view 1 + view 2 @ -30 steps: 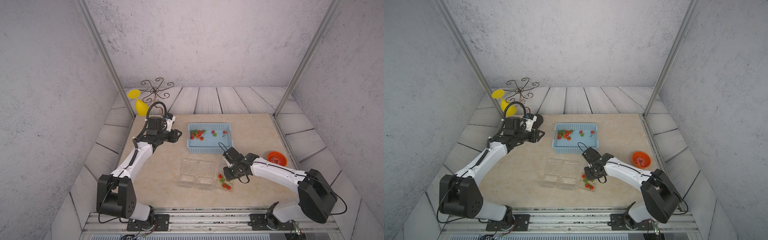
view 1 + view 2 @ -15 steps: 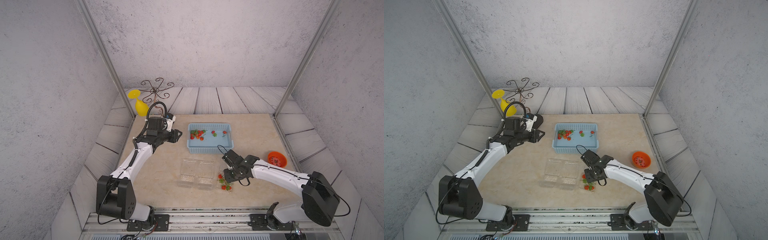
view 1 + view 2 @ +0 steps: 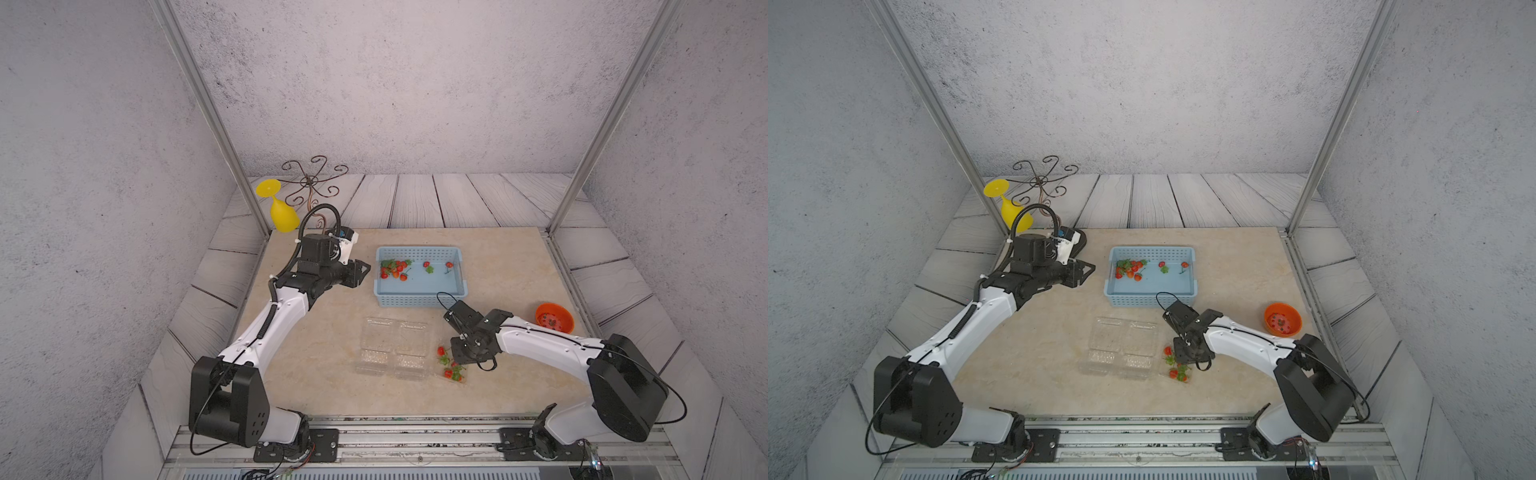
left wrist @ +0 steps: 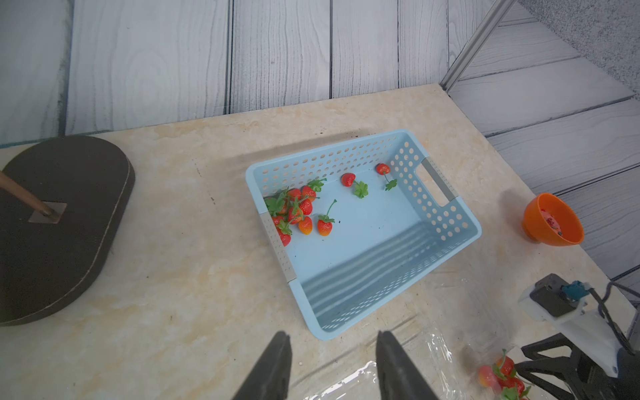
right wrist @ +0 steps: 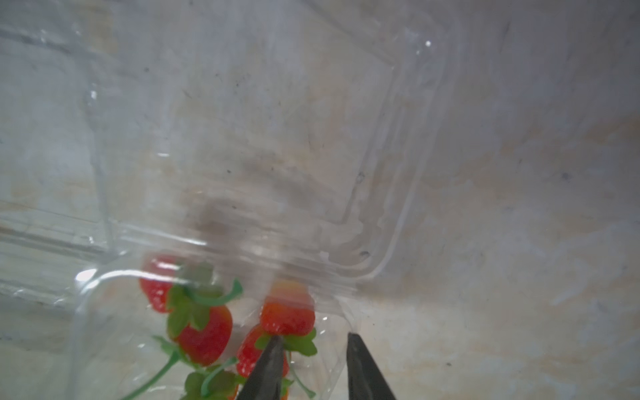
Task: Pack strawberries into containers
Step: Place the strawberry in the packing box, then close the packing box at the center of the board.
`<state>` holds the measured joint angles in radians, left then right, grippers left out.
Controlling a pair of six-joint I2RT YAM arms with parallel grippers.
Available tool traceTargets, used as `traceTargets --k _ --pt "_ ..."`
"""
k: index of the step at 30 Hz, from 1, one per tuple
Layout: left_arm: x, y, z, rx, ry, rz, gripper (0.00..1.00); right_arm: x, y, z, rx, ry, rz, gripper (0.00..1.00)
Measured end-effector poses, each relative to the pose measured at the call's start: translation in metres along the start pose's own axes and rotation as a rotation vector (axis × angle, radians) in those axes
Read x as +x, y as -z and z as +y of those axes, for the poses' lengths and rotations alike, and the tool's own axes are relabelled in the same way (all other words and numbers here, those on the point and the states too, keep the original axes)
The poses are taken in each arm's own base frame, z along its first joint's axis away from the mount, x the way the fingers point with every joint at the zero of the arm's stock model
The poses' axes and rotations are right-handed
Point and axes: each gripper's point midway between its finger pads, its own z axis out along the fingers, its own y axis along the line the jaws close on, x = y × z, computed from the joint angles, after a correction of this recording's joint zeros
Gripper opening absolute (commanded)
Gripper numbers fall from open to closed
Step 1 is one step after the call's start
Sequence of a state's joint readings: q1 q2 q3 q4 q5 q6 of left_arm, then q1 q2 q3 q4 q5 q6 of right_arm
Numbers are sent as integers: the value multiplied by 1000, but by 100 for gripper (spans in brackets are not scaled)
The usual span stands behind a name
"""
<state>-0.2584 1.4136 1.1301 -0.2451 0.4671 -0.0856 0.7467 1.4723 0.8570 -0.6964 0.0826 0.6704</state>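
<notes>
Several red strawberries (image 3: 395,269) (image 3: 1131,268) (image 4: 298,211) lie at the left end of the light blue basket (image 3: 419,299) (image 3: 1150,300) (image 4: 446,214). Two empty clear containers (image 3: 376,345) (image 3: 1140,345) sit open in front of it. A third container (image 5: 381,138) to their right holds several strawberries (image 3: 448,373) (image 3: 1177,374) (image 5: 204,332). My right gripper (image 3: 457,360) (image 3: 1183,356) (image 5: 314,337) hangs open over that container's edge, one fingertip above a berry's leaves. My left gripper (image 3: 365,270) (image 3: 1090,270) (image 4: 333,334) is open and empty, left of the basket.
An orange bowl (image 3: 554,318) (image 3: 1282,319) (image 4: 552,221) stands at the table's right edge. A yellow glass (image 3: 280,212) and a wire stand (image 3: 313,183) on a dark base (image 4: 59,225) occupy the back left corner.
My right gripper has shifted slightly toward the table's front over the berry-filled container. The left arm has moved slightly toward the basket.
</notes>
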Motion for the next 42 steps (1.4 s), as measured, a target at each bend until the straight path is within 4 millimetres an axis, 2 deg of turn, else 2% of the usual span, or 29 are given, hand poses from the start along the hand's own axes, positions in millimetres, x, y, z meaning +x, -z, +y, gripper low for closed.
traceTargets --k 7,11,18,22,28,34,42 --pt "3 -6 -21 41 -18 14 44 6 -4 -5 16 -10 15 32" --pt "7 -9 -35 66 -33 29 44 8 -4 -9 34 -8 16 37" --pt "16 -21 -55 107 -40 68 44 4 14 -23 64 -20 -37 42" --pt "24 -26 -67 133 -37 101 44 -8 20 -40 41 -113 -69 43" --pt "36 -29 -84 165 -39 137 44 -24 8 -75 -60 -331 -73 45" --pt "52 -31 -91 179 -40 181 44 -50 -2 -66 -221 -407 -105 45" --pt "63 -32 -90 175 -36 208 43 -58 -26 -61 -308 -454 -78 45"
